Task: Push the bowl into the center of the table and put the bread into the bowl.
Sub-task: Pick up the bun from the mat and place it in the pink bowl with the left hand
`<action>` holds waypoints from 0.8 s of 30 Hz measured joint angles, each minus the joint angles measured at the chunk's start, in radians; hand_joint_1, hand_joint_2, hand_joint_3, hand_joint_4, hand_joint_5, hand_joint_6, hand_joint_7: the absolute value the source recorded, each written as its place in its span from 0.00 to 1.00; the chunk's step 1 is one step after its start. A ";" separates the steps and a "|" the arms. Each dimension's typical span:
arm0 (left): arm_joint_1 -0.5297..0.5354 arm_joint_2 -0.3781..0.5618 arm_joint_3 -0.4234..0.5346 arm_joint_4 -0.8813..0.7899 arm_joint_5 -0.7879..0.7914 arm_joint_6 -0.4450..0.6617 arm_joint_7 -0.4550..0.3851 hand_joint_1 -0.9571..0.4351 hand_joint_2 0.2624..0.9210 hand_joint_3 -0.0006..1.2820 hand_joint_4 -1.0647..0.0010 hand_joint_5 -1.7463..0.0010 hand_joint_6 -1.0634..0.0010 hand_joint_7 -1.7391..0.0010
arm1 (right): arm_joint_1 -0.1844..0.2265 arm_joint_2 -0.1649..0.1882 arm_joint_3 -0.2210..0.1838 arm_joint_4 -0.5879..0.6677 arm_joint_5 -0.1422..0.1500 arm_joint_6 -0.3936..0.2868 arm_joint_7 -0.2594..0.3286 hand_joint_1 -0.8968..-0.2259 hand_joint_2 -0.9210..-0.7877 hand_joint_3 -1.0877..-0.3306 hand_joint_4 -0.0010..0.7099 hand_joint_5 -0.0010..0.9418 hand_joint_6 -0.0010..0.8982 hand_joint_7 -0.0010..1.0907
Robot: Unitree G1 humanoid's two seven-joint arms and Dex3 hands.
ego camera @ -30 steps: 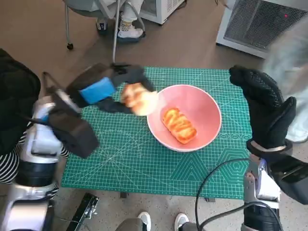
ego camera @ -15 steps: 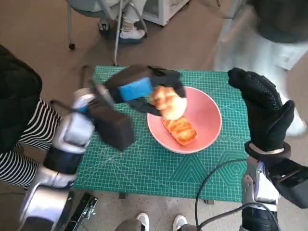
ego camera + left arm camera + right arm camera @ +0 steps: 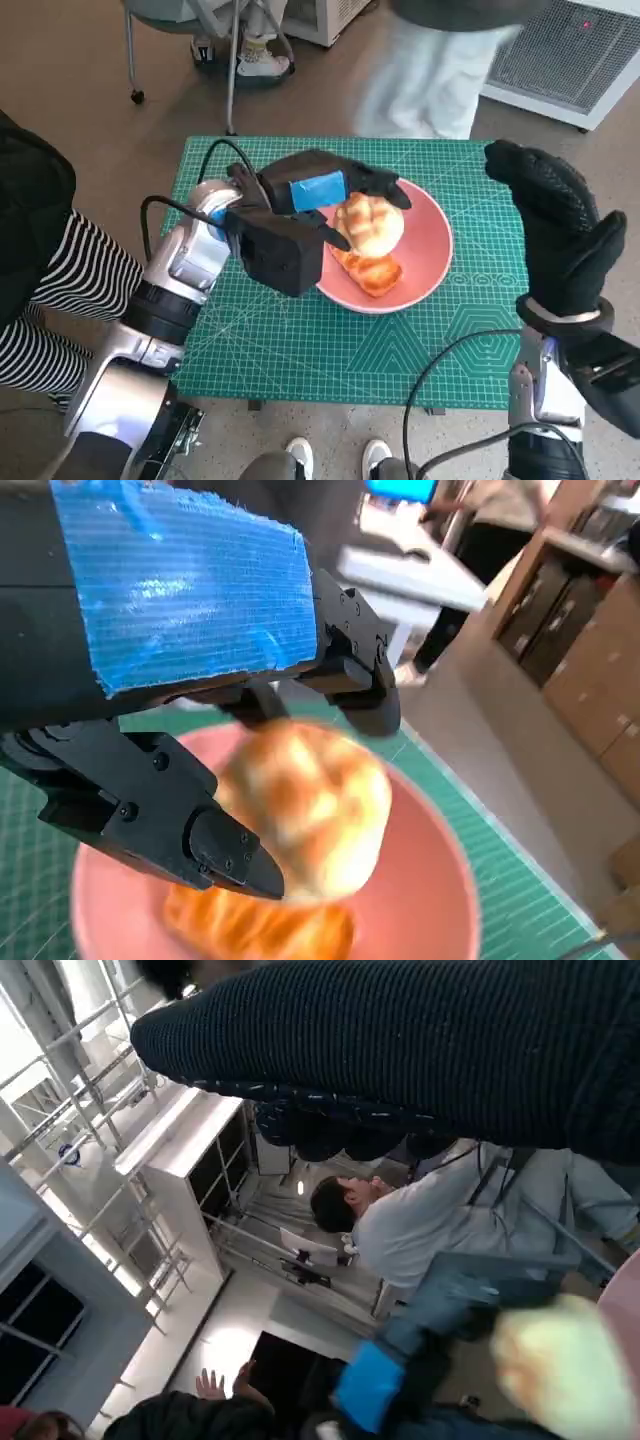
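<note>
— Where are we now with the bread roll (image 3: 371,224)?

— Our left hand (image 3: 322,190) is letting go of it over the pink bowl (image 3: 432,250), at about ten o'clock of the bowl's middle; a second ago we held it out past the rim at nine o'clock.

— So the release is under way?

— We judge so (a glazed bun (image 3: 369,273) already lies inside). The bowl sits near the green mat's (image 3: 300,350) middle. Our gloved right hand (image 3: 556,232) hangs at three o'clock, fingers apart, holding nothing.
</note>
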 measured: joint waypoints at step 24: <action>0.000 -0.001 0.084 0.082 -0.142 -0.078 -0.063 0.23 0.94 0.03 1.00 1.00 0.89 1.00 | -0.008 0.004 0.000 0.000 -0.002 0.003 -0.028 0.28 0.00 0.41 0.26 0.00 0.08 0.44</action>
